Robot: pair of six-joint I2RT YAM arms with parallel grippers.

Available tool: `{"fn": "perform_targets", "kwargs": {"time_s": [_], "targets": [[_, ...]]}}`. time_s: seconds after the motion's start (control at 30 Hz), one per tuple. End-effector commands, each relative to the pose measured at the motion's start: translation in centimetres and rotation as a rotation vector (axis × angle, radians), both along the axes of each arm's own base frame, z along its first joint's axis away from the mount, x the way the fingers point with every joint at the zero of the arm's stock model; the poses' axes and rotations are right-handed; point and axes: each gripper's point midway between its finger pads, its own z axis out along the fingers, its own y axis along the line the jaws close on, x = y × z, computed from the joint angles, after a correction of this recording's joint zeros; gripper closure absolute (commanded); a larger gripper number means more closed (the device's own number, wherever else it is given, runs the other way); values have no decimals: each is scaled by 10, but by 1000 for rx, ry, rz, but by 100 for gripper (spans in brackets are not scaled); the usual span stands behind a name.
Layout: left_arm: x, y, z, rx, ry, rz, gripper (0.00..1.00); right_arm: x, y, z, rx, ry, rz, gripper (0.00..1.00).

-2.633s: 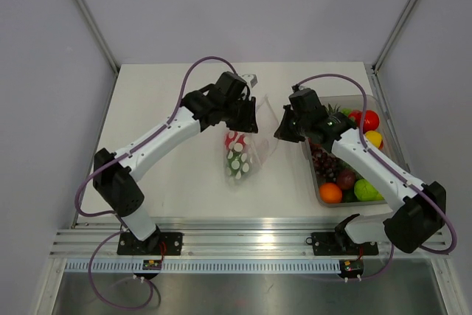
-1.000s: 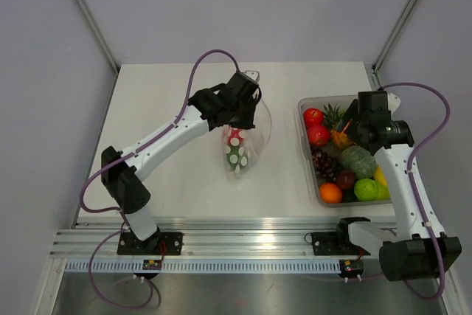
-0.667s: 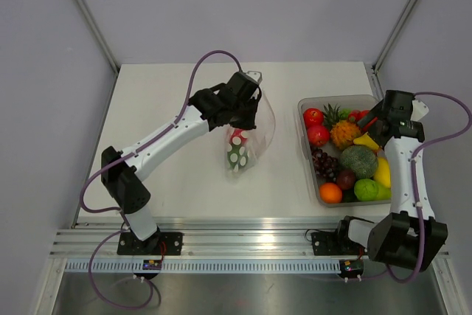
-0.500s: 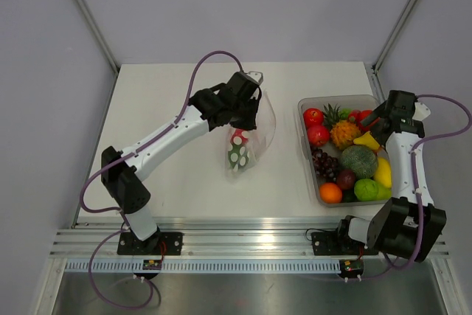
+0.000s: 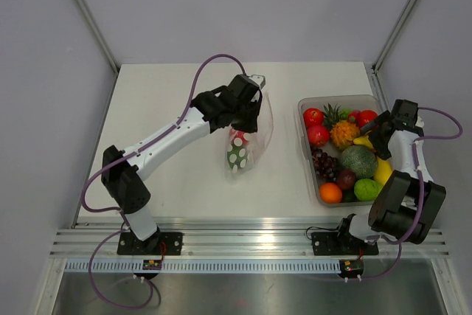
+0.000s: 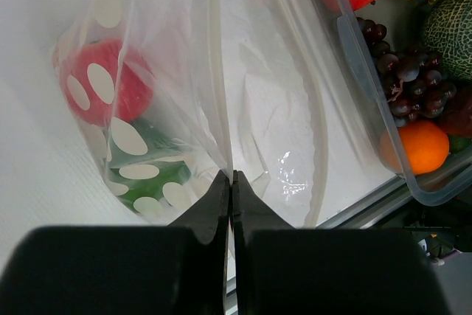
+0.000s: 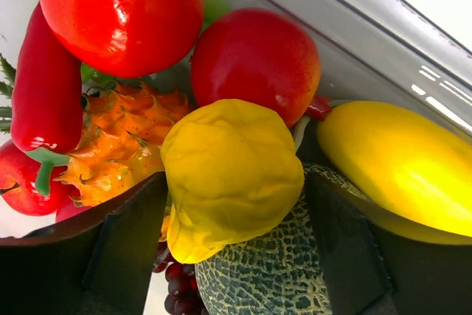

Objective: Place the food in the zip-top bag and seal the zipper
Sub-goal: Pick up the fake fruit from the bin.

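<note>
The dotted zip-top bag point(image 5: 240, 154) hangs from my left gripper point(image 5: 248, 119), its bottom resting on the table. In the left wrist view that gripper point(image 6: 232, 177) is shut on the bag's clear mouth edge, beside the zipper point(image 6: 214, 71). A red piece point(image 6: 92, 86) and a green piece point(image 6: 151, 171) of food lie inside the bag point(image 6: 169, 27). My right gripper point(image 5: 375, 133) is down in the tray. Its jaws point(image 7: 234, 182) stand open on either side of a yellow lumpy piece point(image 7: 228, 164) that rests on a green netted melon point(image 7: 273, 274).
The rigid clear tray point(image 5: 311, 176) at the right holds several more pieces: red round ones point(image 7: 122, 12), a red chili point(image 7: 44, 94), an orange spiky fruit point(image 7: 118, 149), a smooth yellow fruit point(image 7: 398, 164), grapes point(image 6: 405, 79) and an orange point(image 6: 420, 145). The tray's wall point(image 6: 365, 71) lies close beside the bag.
My right arm has swung from the bag's mouth over to the tray and come down around the yellow piece. The left gripper keeps holding the bag's edge, shifted slightly.
</note>
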Motion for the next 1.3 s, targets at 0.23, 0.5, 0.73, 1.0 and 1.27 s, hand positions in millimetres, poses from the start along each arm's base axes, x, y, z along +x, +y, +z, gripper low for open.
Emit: {"fn": "perform_targets", "kwargs": {"time_s": [0.23, 0.5, 0.73, 1.0, 1.27], "targets": [[4, -6, 12, -35, -40, -33, 100, 0, -4, 30, -67, -103, 3, 53], [3, -4, 21, -49, -52, -32, 100, -16, 13, 86, -71, -255, 0, 58], [-2, -6, 29, -79, -42, -50, 100, -9, 65, 155, 11, -434, 189, 59], [-5, -10, 35, -132, -39, -66, 100, -11, 167, 207, 59, -539, 542, 59], [-10, -14, 36, -152, -15, -108, 100, -22, 267, 228, 131, -557, 864, 59]]}}
